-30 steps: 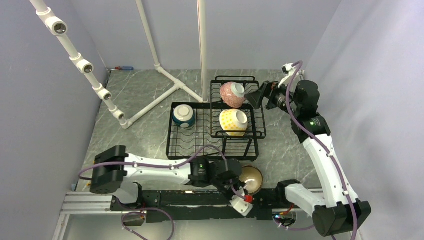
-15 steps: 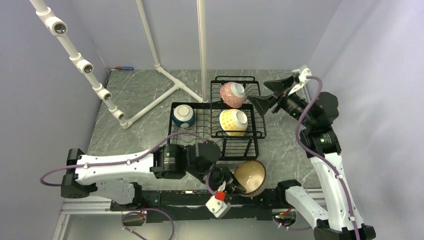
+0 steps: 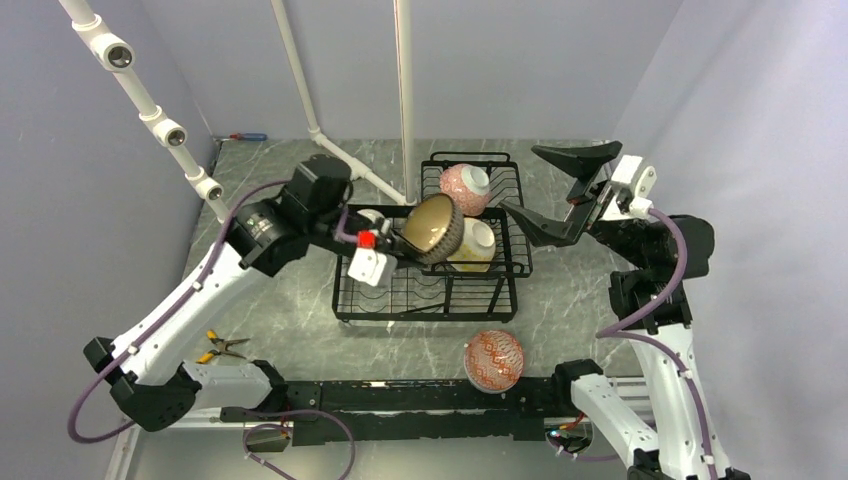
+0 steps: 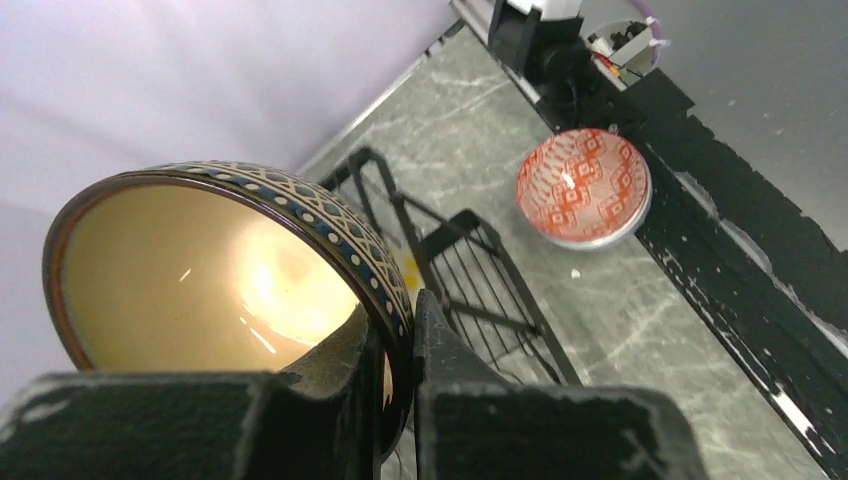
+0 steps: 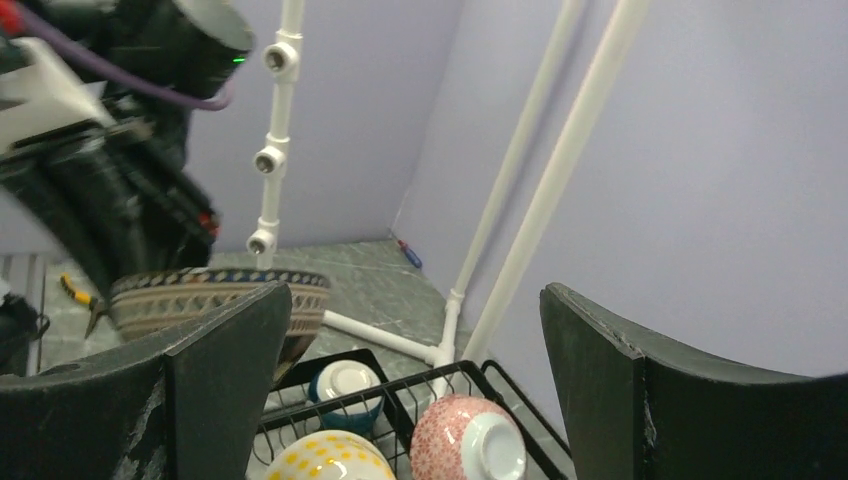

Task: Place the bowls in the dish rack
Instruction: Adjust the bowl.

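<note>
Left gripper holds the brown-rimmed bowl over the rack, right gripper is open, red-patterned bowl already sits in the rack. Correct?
Not quite. The red-patterned bowl sits on the table in front of the dish rack, not in it; the top external view shows this. The rest holds: left gripper shut on the brown-rimmed bowl over the rack, right gripper open.

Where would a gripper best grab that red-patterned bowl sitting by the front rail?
Probably its rim, from above: the red-patterned bowl seems to sit mouth up, so one finger goes inside, one outside. Take the far edge; the near edge crowds the black rail.
</note>
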You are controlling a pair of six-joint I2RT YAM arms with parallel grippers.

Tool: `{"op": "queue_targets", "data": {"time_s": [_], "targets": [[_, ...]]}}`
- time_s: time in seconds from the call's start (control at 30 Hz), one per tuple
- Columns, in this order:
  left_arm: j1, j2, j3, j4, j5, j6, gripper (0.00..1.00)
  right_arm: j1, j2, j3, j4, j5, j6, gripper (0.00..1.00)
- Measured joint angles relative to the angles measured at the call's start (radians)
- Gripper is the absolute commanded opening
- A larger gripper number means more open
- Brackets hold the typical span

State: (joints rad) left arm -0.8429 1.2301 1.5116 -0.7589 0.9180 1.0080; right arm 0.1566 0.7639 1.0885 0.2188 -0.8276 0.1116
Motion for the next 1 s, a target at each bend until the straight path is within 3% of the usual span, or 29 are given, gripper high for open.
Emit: {"op": "queue_targets", "data": {"time_s": [0.17, 0.27, 0.37, 0.6, 0.8, 1.0], "targets": [[0.255, 0.009, 0.016, -0.158, 0.142, 0.119, 0.03, 0.003, 0.076, 0.029, 0.031, -0.146, -0.044, 0.99], [0.392, 0.016, 0.017, -0.238, 0.183, 0.196, 0.03, 0.026, 0.132, 0.087, -0.035, -0.206, -0.143, 0.99], [0.455, 0.035, 0.042, -0.32, 0.193, 0.268, 0.03, 0.094, 0.192, 0.152, -0.151, -0.232, -0.288, 0.99], [0.484, 0.099, 0.142, -0.467, 0.178, 0.421, 0.03, 0.34, 0.41, 0.404, -0.477, -0.191, -0.676, 0.99], [0.484, 0.102, 0.149, -0.561, 0.091, 0.462, 0.03, 0.431, 0.537, 0.473, -0.65, -0.153, -0.94, 0.99], [0.485, 0.079, 0.138, -0.62, 0.002, 0.464, 0.03, 0.599, 0.644, 0.52, -0.77, 0.014, -1.145, 0.99]]}}
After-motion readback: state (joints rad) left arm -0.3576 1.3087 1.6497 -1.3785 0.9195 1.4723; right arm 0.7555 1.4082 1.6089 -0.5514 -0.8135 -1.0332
